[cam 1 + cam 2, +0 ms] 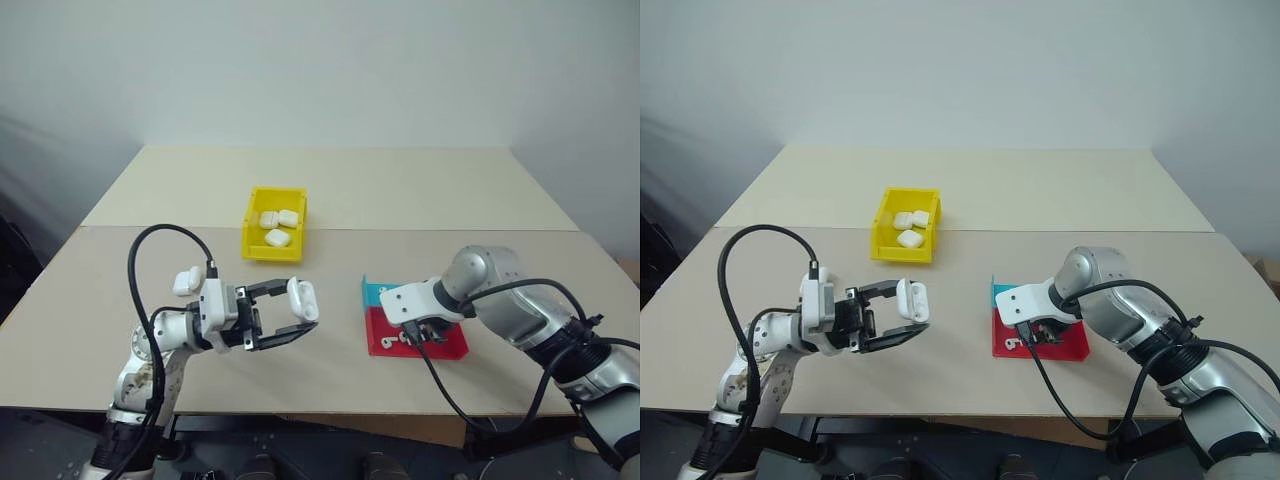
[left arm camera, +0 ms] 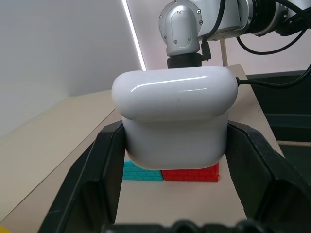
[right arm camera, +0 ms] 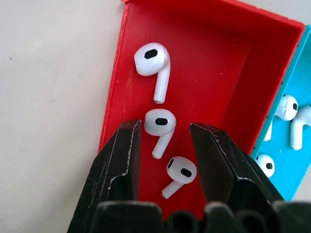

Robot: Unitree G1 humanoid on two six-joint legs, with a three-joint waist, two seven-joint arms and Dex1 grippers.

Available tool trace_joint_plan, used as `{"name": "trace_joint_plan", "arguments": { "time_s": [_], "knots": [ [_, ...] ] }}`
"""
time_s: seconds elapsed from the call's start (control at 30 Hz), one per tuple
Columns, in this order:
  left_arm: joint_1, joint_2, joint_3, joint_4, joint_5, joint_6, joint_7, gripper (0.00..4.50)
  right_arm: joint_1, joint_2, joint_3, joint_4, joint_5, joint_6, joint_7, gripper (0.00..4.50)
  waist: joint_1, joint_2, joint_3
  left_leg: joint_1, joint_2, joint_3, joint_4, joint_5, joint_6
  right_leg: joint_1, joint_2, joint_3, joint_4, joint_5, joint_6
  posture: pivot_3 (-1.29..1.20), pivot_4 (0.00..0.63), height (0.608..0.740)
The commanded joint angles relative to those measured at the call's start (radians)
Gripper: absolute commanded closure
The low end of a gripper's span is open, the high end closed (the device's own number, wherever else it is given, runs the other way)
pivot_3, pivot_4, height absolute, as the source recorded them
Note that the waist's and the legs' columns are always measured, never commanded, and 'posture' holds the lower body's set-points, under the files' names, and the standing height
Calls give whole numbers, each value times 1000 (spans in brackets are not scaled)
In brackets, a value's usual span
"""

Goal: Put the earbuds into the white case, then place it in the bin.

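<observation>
Earbuds (image 3: 159,122) lie loose in the red half of a shallow tray (image 3: 228,63), and one sits directly between the spread fingers of the right claw (image 3: 165,141), which points down into the tray without pinching anything yet. Another earbud lies nearer that claw's base and a third just past its fingertips; a few more rest in the blue half (image 3: 296,87) to one side.

Across the bench (image 1: 330,370), the left claw (image 1: 285,315) is pressed shut on the white case (image 1: 302,298), holding it up off the surface with the fingers on either side. In the left wrist view the case looks open, though its hinge side is hidden.

Farther out, beyond both claws, the yellow bin (image 1: 258,250) already holds three white cases (image 1: 277,225).

Judged from this, the task is at an early stage: no earbud is picked up, none is in the held case, and that case has not reached the bin.
</observation>
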Motion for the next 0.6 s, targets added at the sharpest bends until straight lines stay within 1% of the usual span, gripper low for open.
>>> {"name": "trace_joint_plan", "arguments": {
  "time_s": [0.03,0.6],
  "knots": [
    [-14,10,4,-30,-18,-7,13,1719,-13,5,-20,-15,-8,-7,11,2502,0,0,0,0,0,0,0,0,0,0,0,0,0,0,0,0,150,740],
    [-14,14,2,-27,-5,-13,48,1719,-3,11,-10,13,-47,-41,0,2502,0,0,0,0,0,0,0,0,0,0,0,0,0,-1,2,0,150,740]
  ]
}}
